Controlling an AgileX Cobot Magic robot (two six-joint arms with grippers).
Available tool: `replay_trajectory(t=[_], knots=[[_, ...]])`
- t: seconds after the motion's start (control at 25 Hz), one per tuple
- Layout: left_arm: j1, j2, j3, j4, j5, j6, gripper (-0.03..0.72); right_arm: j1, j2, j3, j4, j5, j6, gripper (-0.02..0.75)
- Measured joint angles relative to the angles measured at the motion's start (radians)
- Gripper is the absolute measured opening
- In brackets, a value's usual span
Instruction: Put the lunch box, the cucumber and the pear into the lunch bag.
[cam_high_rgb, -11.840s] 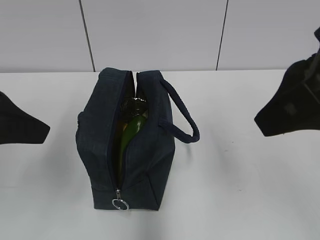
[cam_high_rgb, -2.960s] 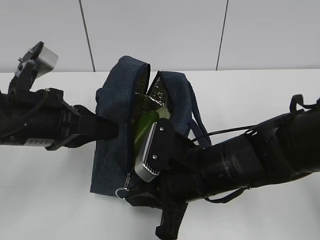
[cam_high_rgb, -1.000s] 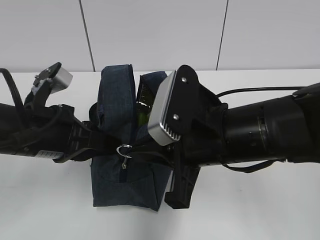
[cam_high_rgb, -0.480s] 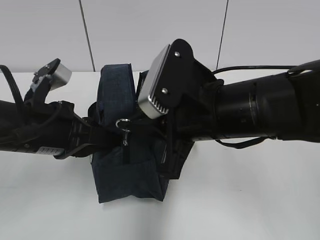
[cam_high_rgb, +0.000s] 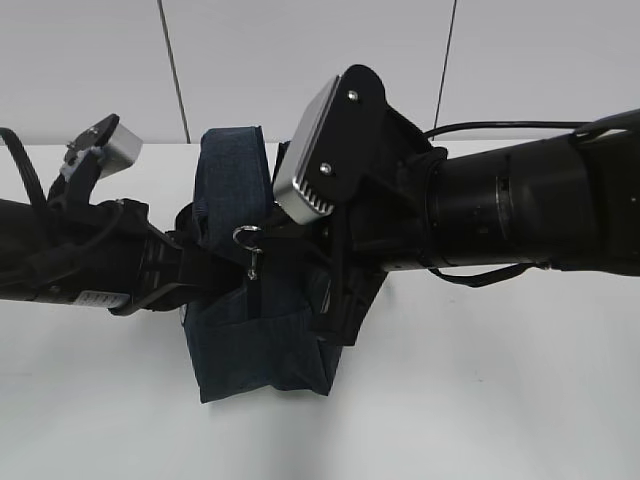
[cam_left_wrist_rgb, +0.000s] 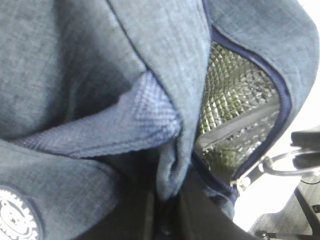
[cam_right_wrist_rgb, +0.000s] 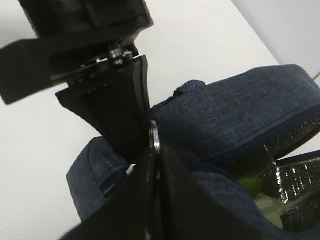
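Both arms are crowding the lunch bag (cam_high_rgb: 255, 330) mid-table; the right gripper (cam_right_wrist_rgb: 154, 150) is pinching its metal ring pull (cam_high_rgb: 246, 237), the left gripper (cam_high_rgb: 185, 270) seemingly clamping bag fabric.

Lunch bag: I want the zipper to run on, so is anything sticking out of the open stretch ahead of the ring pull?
Nothing visible does. The right gripper is shut on the ring pull. Ahead of it the lunch bag gapes, showing silver lining and something green lying inside, apparently below the zipper edges.
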Motion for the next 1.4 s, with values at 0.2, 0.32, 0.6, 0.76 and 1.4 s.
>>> replay_trajectory(t=[0.2, 0.32, 0.6, 0.76, 1.4], knots=[[0.000, -0.023, 0.001, -0.016, -0.006, 0.000, 0.003, 0.000, 0.000, 0.011, 0.004, 0.000, 0.013, 0.000], [0.001, -0.064, 0.002, -0.014, -0.012, 0.000, 0.003, 0.000, -0.002, 0.032, 0.011, 0.000, 0.013, 0.000], [0.007, -0.137, 0.008, 0.008, -0.019, 0.000, 0.003, 0.000, -0.005, 0.038, 0.019, 0.045, 0.028, 0.000], [0.007, -0.138, 0.009, 0.012, -0.016, 0.000, 0.003, 0.000, -0.005, 0.040, 0.019, 0.055, 0.030, 0.000], [0.008, -0.138, 0.009, 0.067, 0.013, 0.000, 0.226, 0.000, -0.005, 0.040, 0.019, 0.062, 0.032, 0.000]])
